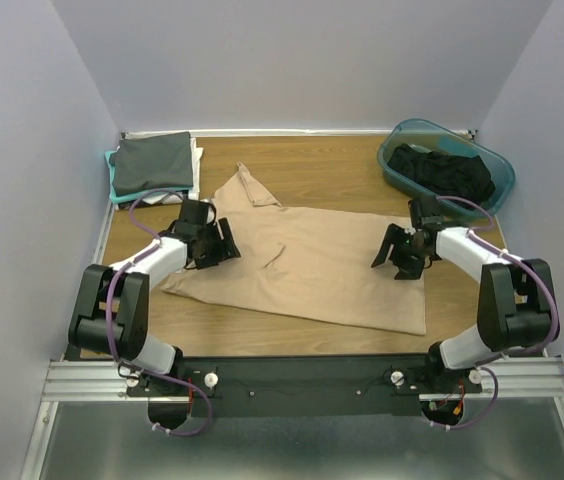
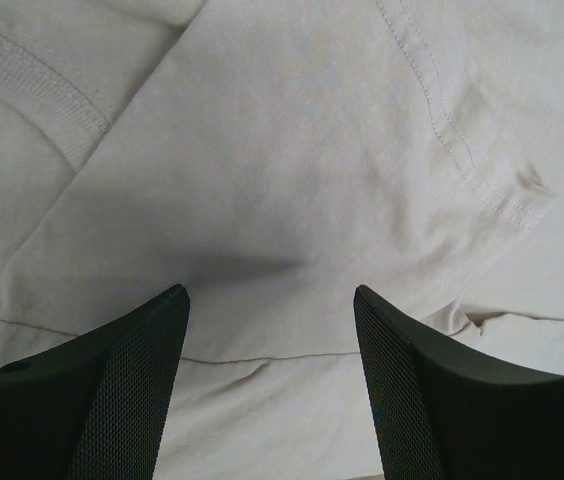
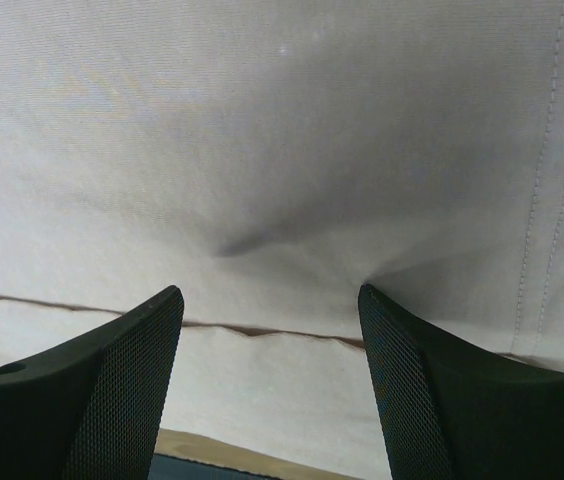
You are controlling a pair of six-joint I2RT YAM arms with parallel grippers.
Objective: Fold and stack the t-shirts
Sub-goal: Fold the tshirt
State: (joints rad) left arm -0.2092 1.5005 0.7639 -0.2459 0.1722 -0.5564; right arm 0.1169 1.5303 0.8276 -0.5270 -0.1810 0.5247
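Note:
A tan t-shirt (image 1: 312, 265) lies spread across the middle of the wooden table (image 1: 332, 165), folded lengthwise with one sleeve pointing to the back. My left gripper (image 1: 214, 244) is open and low over the shirt's left end; the left wrist view shows tan cloth (image 2: 292, 170) with a plain edge between its fingertips (image 2: 162, 330). My right gripper (image 1: 398, 253) is open and low over the shirt's right end; the right wrist view shows a folded cloth edge (image 3: 262, 335) between its fingertips (image 3: 382, 330). Folded dark grey, teal and white shirts (image 1: 152, 165) are stacked at the back left.
A teal plastic tub (image 1: 446, 165) with black cloth (image 1: 442, 172) in it stands at the back right. Walls close the table on three sides. Bare wood shows along the front edge and behind the shirt.

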